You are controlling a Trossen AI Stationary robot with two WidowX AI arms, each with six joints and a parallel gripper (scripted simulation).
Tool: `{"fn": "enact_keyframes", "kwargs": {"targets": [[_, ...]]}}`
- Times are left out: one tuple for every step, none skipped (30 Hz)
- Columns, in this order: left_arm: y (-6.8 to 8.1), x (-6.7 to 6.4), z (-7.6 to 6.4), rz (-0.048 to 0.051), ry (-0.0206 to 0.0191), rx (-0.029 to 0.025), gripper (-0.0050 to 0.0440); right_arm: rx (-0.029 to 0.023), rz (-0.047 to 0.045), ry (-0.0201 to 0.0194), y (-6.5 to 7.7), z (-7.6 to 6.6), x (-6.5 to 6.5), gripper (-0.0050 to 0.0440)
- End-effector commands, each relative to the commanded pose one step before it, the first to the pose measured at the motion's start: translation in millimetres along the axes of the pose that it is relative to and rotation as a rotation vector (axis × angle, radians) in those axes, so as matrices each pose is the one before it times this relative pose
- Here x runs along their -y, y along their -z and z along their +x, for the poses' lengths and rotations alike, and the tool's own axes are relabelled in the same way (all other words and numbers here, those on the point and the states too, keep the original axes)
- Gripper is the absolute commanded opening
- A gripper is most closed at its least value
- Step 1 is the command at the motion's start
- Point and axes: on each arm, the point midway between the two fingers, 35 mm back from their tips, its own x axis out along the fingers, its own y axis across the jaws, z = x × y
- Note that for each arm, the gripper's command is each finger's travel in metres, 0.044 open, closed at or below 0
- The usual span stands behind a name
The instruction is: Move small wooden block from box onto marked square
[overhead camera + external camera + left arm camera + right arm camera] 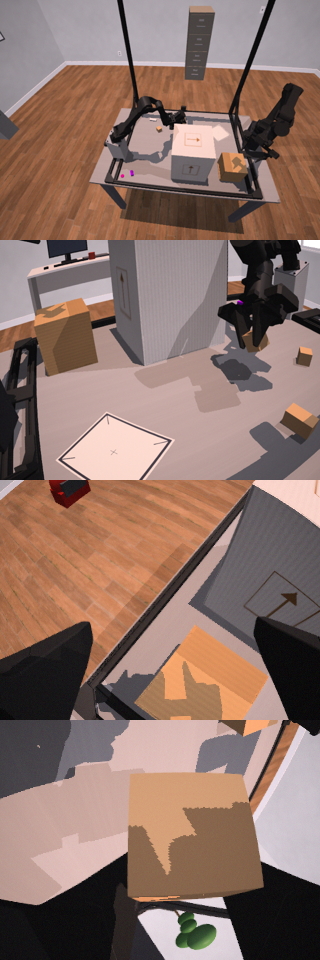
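Note:
My right gripper [249, 345] [178, 119] is shut on the small wooden block [264, 342] [192, 835] and holds it a little above the table, outside the tall white box [193, 147] [165, 299] [280, 555] and just beside its corner. In the top view the gripper hides the block. The marked square [220, 132] [90, 446] lies on the table on the far side of the box from this gripper. My left gripper [268, 155] [176, 629] is open and empty, off the table's edge above the brown cardboard box [232, 167] [65, 335] [200, 680].
Two loose wooden blocks lie on the table near the right arm, one small [304, 356] [158, 129] and one larger [299, 419]. A purple piece [131, 173] and a pink ball [122, 175] lie near the table's front corner. A black rail frame [180, 189] rims the table.

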Motion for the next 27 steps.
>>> {"fn": "enact_keyframes", "kwargs": {"targets": [[-0.48, 0.53, -0.32, -0.00266, 0.00385, 0.00199, 0.0400, 0.00225, -0.03052, -0.00344, 0.15, 8.62, 3.52, 0.0000], [0.00, 0.00, 0.00, 0.00000, 0.00000, 0.00000, 0.0400, -0.00205, -0.00768, 0.00042, 1.06, 1.38, 1.29, 0.0000], [0.00, 0.00, 0.00, 0.00000, 0.00000, 0.00000, 0.0400, -0.00205, -0.00767, 0.00041, 1.06, 1.37, 1.29, 0.0000], [0.00, 0.00, 0.00, 0.00000, 0.00000, 0.00000, 0.0400, -0.00205, -0.00766, 0.00039, 1.06, 1.37, 1.29, 0.0000], [0.00, 0.00, 0.00, 0.00000, 0.00000, 0.00000, 0.0400, -0.00206, -0.00765, 0.00038, 1.06, 1.37, 1.28, 0.0000], [0.00, 0.00, 0.00, 0.00000, 0.00000, 0.00000, 0.0400, -0.00206, -0.00764, 0.00037, 1.06, 1.36, 1.28, 0.0000], [0.00, 0.00, 0.00, 0.00000, 0.00000, 0.00000, 0.0400, -0.00206, -0.00763, 0.00036, 1.06, 1.36, 1.28, 0.0000], [0.00, 0.00, 0.00, 0.00000, 0.00000, 0.00000, 0.0400, -0.00207, -0.00762, 0.00034, 1.06, 1.36, 1.27, 0.0000], [0.00, 0.00, 0.00, 0.00000, 0.00000, 0.00000, 0.0400, -0.00207, -0.00762, 0.00033, 1.06, 1.35, 1.27, 0.0000], [0.00, 0.00, 0.00, 0.00000, 0.00000, 0.00000, 0.0400, -0.00207, -0.00761, 0.00032, 1.06, 1.35, 1.27, 0.0000], [0.00, 0.00, 0.00, 0.00000, 0.00000, 0.00000, 0.0400, -0.00208, -0.00760, 0.00030, 1.06, 1.34, 1.26, 0.0000], [0.00, 0.00, 0.00, 0.00000, 0.00000, 0.00000, 0.0400, -0.00208, -0.00759, 0.00029, 1.06, 1.34, 1.26, 0.0000], [0.00, 0.00, 0.00, 0.00000, 0.00000, 0.00000, 0.0400, -0.00208, -0.00758, 0.00028, 1.06, 1.34, 1.26, 0.0000], [0.00, 0.00, 0.00, 0.00000, 0.00000, 0.00000, 0.0400, 0.00000, 0.00000, 0.00000, 0.00, 0.00, 0.00, 0.0000], [0.00, 0.00, 0.00, 0.00000, 0.00000, 0.00000, 0.0400, 0.00000, 0.00000, 0.00000, 0.00, 0.00, 0.00, 0.0000], [0.00, 0.00, 0.00, 0.00000, 0.00000, 0.00000, 0.0400, -0.00209, -0.00757, 0.00026, 1.06, 1.33, 1.25, 0.0000], [0.00, 0.00, 0.00, 0.00000, 0.00000, 0.00000, 0.0400, -0.00209, -0.00756, 0.00025, 1.06, 1.33, 1.25, 0.0000], [0.00, 0.00, 0.00, 0.00000, 0.00000, 0.00000, 0.0400, -0.00209, -0.00755, 0.00024, 1.06, 1.32, 1.25, 0.0000], [0.00, 0.00, 0.00, 0.00000, 0.00000, 0.00000, 0.0400, -0.00209, -0.00754, 0.00023, 1.06, 1.32, 1.24, 0.0000], [0.00, 0.00, 0.00, 0.00000, 0.00000, 0.00000, 0.0400, -0.00209, -0.00753, 0.00021, 1.06, 1.31, 1.24, 0.0000], [0.00, 0.00, 0.00, 0.00000, 0.00000, 0.00000, 0.0400, -0.00210, -0.00752, 0.00020, 1.06, 1.31, 1.24, 0.0000], [0.00, 0.00, 0.00, 0.00000, 0.00000, 0.00000, 0.0400, -0.00210, -0.00751, 0.00019, 1.06, 1.30, 1.23, 0.0000], [0.00, 0.00, 0.00, 0.00000, 0.00000, 0.00000, 0.0400, -0.00210, -0.00750, 0.00017, 1.06, 1.30, 1.23, 0.0000], [0.00, 0.00, 0.00, 0.00000, 0.00000, 0.00000, 0.0400, -0.00210, -0.00749, 0.00016, 1.06, 1.30, 1.23, 0.0000], [0.00, 0.00, 0.00, 0.00000, 0.00000, 0.00000, 0.0400, -0.00210, -0.00748, 0.00015, 1.06, 1.29, 1.23, 0.0000], [0.00, 0.00, 0.00, 0.00000, 0.00000, 0.00000, 0.0400, -0.00210, -0.00747, 0.00013, 1.06, 1.29, 1.22, 0.0000], [0.00, 0.00, 0.00, 0.00000, 0.00000, 0.00000, 0.0400, -0.00211, -0.00746, 0.00012, 1.06, 1.28, 1.22, 0.0000]]}}
